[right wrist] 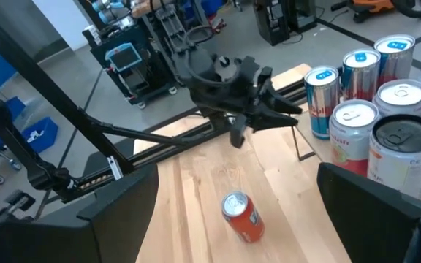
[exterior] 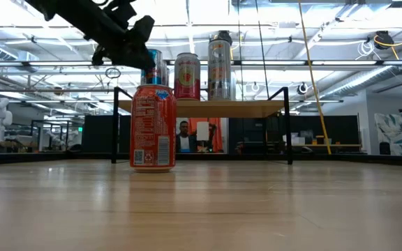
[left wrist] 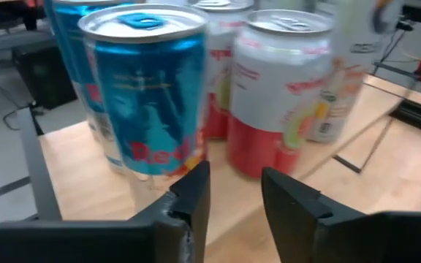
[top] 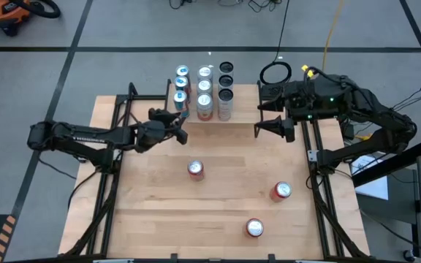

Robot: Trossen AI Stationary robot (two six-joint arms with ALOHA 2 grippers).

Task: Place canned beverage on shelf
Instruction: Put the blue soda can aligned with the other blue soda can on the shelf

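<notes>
We see left end effector [top: 182,126], fingers narrowly apart, empty; upright table can [top: 196,169] at its 5 o'clock, nearest it.

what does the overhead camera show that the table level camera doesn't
Only the high view shows the right claw, open beside the shelf, and all three red cans loose on the table. Only the low view shows a person in the room behind and the shelf's black legs. Both show the shelf loaded with cans and the nearest red can.
</notes>
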